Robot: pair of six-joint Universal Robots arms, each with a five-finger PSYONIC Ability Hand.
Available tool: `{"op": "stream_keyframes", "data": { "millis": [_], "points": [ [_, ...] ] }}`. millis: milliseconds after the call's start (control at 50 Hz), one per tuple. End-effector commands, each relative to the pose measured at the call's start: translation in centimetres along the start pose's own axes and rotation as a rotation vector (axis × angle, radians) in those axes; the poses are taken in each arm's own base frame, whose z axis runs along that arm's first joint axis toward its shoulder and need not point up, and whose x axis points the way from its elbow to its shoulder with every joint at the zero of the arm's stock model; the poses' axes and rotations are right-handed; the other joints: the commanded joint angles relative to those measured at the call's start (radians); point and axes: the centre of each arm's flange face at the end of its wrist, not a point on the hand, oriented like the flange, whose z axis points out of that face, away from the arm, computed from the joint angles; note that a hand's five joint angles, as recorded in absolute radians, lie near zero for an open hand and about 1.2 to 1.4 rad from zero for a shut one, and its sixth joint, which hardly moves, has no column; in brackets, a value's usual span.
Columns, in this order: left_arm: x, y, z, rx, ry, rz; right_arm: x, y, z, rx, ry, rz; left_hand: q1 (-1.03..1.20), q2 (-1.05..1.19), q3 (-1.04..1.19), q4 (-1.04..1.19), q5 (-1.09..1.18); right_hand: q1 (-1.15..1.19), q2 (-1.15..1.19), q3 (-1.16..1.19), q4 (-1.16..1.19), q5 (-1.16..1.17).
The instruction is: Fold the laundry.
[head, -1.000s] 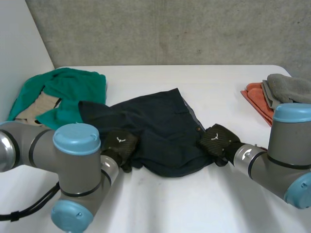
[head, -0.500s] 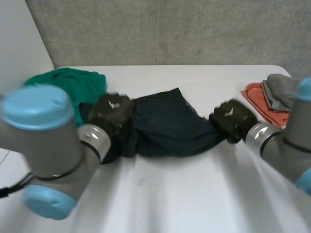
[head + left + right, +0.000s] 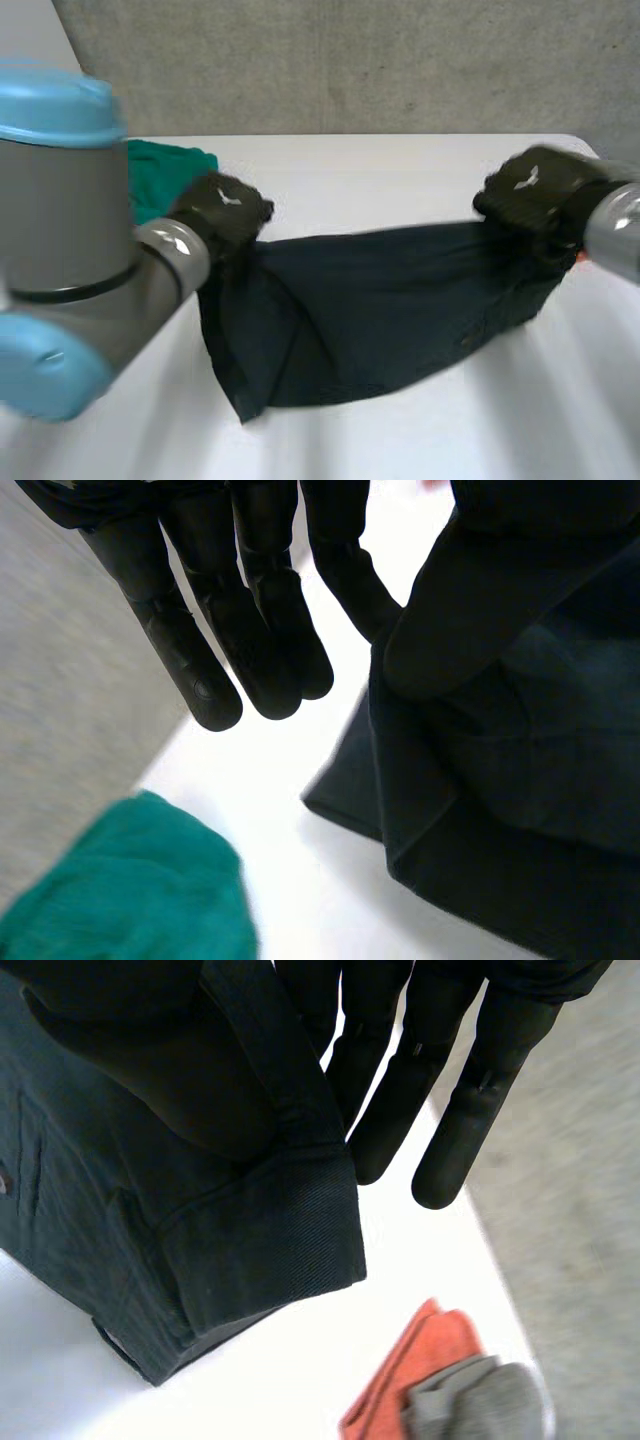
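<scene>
Pinching the dark garment (image 3: 380, 300) at opposite ends, left robot hand (image 3: 222, 212) and right robot hand (image 3: 528, 192) hold it stretched.

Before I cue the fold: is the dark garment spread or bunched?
Spread: the dark garment is stretched between the left hand and right hand, each pinching its top edge.

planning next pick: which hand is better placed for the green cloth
Left, probably. The green cloth lies beside the left hand; the right hand is at the far end of the dark garment, by the orange cloth.
</scene>
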Motion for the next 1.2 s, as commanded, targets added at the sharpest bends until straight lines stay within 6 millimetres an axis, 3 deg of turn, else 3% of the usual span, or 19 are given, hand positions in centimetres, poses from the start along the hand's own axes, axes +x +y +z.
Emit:
{"op": "stream_keyframes", "data": {
  "millis": [20,100,120,160,180,200,280,360,420,580,660,760,820,840,880,940,980,1120,1200],
  "points": [
    [0.6,0.9,6.8,-0.007,-0.013,0.039,-0.6,2.5,7.1,-0.105,-0.010,-0.014,0.279,0.205,0.207,0.201,0.240,0.314,0.233,0.212,0.201,0.220],
    [-1.6,-2.9,9.7,0.183,-0.149,0.098,1.5,1.7,10.4,0.001,0.136,-0.033,0.279,0.205,0.207,0.201,0.240,0.314,0.233,0.212,0.201,0.220],
    [-2.2,-4.1,10.0,0.241,-0.191,0.113,2.8,0.8,11.3,0.075,0.228,-0.044,0.279,0.205,0.207,0.201,0.240,0.314,0.233,0.212,0.201,0.220],
    [-4.8,-8.1,10.5,0.452,-0.365,0.150,4.5,-0.4,11.9,0.170,0.340,-0.055,0.279,0.205,0.207,0.201,0.240,0.314,0.233,0.212,0.201,0.220],
    [-5.4,-8.9,10.5,0.495,-0.405,0.157,5.4,-1.0,12.2,0.221,0.400,-0.060,0.279,0.205,0.207,0.201,0.240,0.314,0.233,0.212,0.201,0.220],
    [-7.0,-11.1,10.2,0.614,-0.522,0.174,7.1,-2.5,12.3,0.337,0.526,-0.069,0.279,0.205,0.207,0.201,0.240,0.314,0.233,0.212,0.201,0.220],
    [-11.0,-14.7,8.6,0.849,-0.769,0.176,10.4,-5.8,11.3,0.594,0.784,-0.086,0.279,0.205,0.207,0.201,0.240,0.314,0.233,0.212,0.201,0.220],
    [-11.7,-15.5,7.6,0.891,-0.794,0.176,11.3,-6.9,10.5,0.674,0.856,-0.094,0.279,0.205,0.207,0.201,0.240,0.314,0.233,0.212,0.201,0.220],
    [-11.1,-14.8,7.9,0.854,-0.754,0.174,11.2,-7.0,10.5,0.674,0.850,-0.089,0.279,0.205,0.207,0.201,0.240,0.314,0.233,0.212,0.201,0.220],
    [-8.3,-9.8,8.8,0.694,-0.561,0.103,7.3,-6.6,11.3,0.602,0.698,-0.054,0.279,0.205,0.207,0.201,0.240,0.314,0.233,0.212,0.201,0.220],
    [-5.9,-6.1,9.6,0.590,-0.478,0.109,4.9,-4.0,12.9,0.493,0.585,-0.031,0.279,0.205,0.207,0.201,0.240,0.314,0.233,0.212,0.201,0.220],
    [-2.2,-0.5,10.7,0.430,-0.357,0.116,-0.5,1.0,16.5,0.317,0.388,-0.005,0.279,0.205,0.207,0.201,0.240,0.314,0.233,0.212,0.201,0.220],
    [-0.4,2.0,11.0,0.359,-0.301,0.126,-2.7,3.2,17.6,0.240,0.309,0.000,0.279,0.205,0.207,0.201,0.240,0.314,0.233,0.212,0.201,0.220],
    [1.0,3.8,11.0,0.306,-0.257,0.134,-4.0,4.3,17.9,0.196,0.260,0.009,0.279,0.205,0.207,0.201,0.240,0.314,0.233,0.212,0.201,0.220],
    [2.0,5.1,10.8,0.269,-0.224,0.136,-4.8,5.0,17.8,0.159,0.224,0.017,0.279,0.205,0.207,0.201,0.240,0.314,0.233,0.212,0.201,0.220],
    [3.8,7.0,9.6,0.200,-0.159,0.147,-5.6,5.9,16.5,0.085,0.155,0.035,0.279,0.205,0.207,0.201,0.240,0.314,0.233,0.212,0.201,0.220],
    [4.0,7.1,8.5,0.183,-0.139,0.151,-5.8,6.0,15.4,0.055,0.125,0.041,0.279,0.205,0.207,0.201,0.240,0.314,0.233,0.212,0.201,0.220],
    [3.9,6.3,1.1,0.127,-0.069,0.172,-6.3,5.1,8.2,-0.077,-0.023,0.049,0.279,0.205,0.207,0.201,0.240,0.314,0.233,0.212,0.201,0.220],
    [4.8,6.6,-5.0,0.027,0.053,0.223,-7.9,5.6,2.9,-0.212,-0.204,0.017,0.279,0.205,0.207,0.201,0.240,0.314,0.233,0.212,0.201,0.220]
  ]
}}
